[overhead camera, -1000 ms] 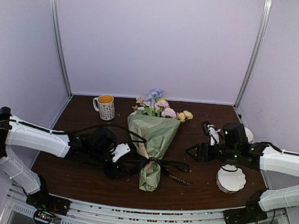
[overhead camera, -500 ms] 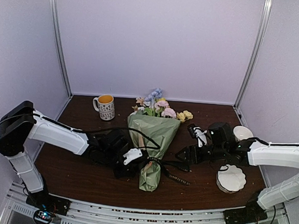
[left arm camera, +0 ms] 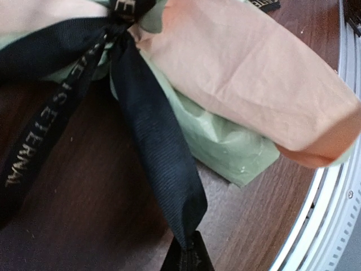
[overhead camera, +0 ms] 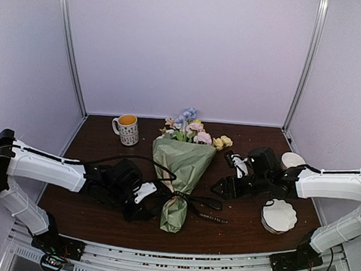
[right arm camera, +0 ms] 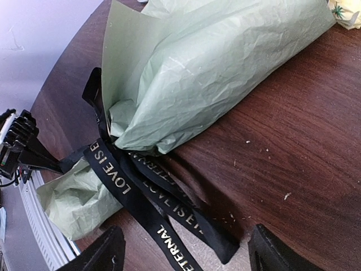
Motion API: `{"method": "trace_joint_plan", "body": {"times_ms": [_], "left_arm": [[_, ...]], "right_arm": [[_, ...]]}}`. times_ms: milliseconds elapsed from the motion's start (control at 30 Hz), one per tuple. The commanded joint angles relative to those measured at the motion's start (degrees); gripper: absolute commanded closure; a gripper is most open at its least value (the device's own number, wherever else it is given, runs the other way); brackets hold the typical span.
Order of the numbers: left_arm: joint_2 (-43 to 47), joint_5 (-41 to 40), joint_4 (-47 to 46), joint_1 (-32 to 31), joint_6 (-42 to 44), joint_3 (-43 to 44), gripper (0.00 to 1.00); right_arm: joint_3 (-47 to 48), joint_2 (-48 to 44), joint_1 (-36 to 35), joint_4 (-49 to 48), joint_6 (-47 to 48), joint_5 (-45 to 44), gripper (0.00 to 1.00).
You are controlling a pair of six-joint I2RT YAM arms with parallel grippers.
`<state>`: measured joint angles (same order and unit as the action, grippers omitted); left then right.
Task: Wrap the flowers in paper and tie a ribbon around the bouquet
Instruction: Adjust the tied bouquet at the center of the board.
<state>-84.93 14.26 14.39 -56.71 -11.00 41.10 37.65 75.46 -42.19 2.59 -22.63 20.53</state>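
The bouquet [overhead camera: 182,166] lies in the middle of the table, a cone of sage-green paper [right arm camera: 214,68] with pastel flowers [overhead camera: 192,129] sticking out of its far, wide end. A black ribbon [left arm camera: 152,147] with light lettering is knotted round the cone's narrow part. In the left wrist view the peach side of the paper [left arm camera: 254,79] shows. My left gripper [left arm camera: 189,257] is shut on the end of one ribbon tail, just left of the cone. My right gripper [right arm camera: 186,257] stands open just above two ribbon tails [right arm camera: 169,209] lying on the table, right of the knot.
A patterned mug [overhead camera: 127,129] stands at the back left. A white bowl [overhead camera: 292,160] and a scalloped white dish [overhead camera: 279,215] sit at the right, under my right arm. The table's metal front rail [overhead camera: 159,258] runs close below the cone's tip.
My left gripper has shut on a ribbon tail and drawn back to the left; the cone's narrow end swung left with it. My right gripper moved left toward the ribbon tails.
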Motion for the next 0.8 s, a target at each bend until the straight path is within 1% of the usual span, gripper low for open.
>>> {"method": "trace_joint_plan", "body": {"times_ms": [0,133,233,300,367,467,633,700,767], "left_arm": [[2.50,-2.15,9.96,-0.16,-10.81,0.23,1.00],[6.12,-2.74,17.09,-0.16,-14.30,1.42,1.00],[10.97,-1.96,17.69,-0.15,-12.99,1.07,1.00],[13.58,-0.94,17.15,-0.16,-12.31,0.88,1.00],[15.16,-0.11,16.72,-0.39,-11.89,1.06,1.00],[15.88,0.46,15.36,-1.26,-11.31,1.22,1.00],[16.91,0.17,15.66,-2.74,-10.69,2.43,1.00],[18.31,-0.44,15.96,-3.73,-10.19,2.97,1.00],[20.16,-2.51,17.07,-6.09,-8.95,4.18,1.00]], "right_arm": [[2.67,-0.01,-0.34,2.13,0.93,-1.15,0.23],[2.32,-0.51,-0.34,2.26,1.30,-1.09,0.23],[2.28,1.13,-0.54,1.29,1.21,-0.38,0.23],[3.62,3.07,-1.32,1.39,1.24,-0.03,0.26],[5.87,5.25,-3.08,1.47,1.59,-0.47,0.27],[11.98,9.92,-6.44,1.49,2.06,-1.28,0.26],[26.19,20.40,-11.78,2.59,3.72,-4.98,0.27],[30.96,24.92,-12.61,3.40,4.05,-5.20,0.27],[34.89,29.24,-12.61,4.48,3.56,-4.87,0.29]]}}
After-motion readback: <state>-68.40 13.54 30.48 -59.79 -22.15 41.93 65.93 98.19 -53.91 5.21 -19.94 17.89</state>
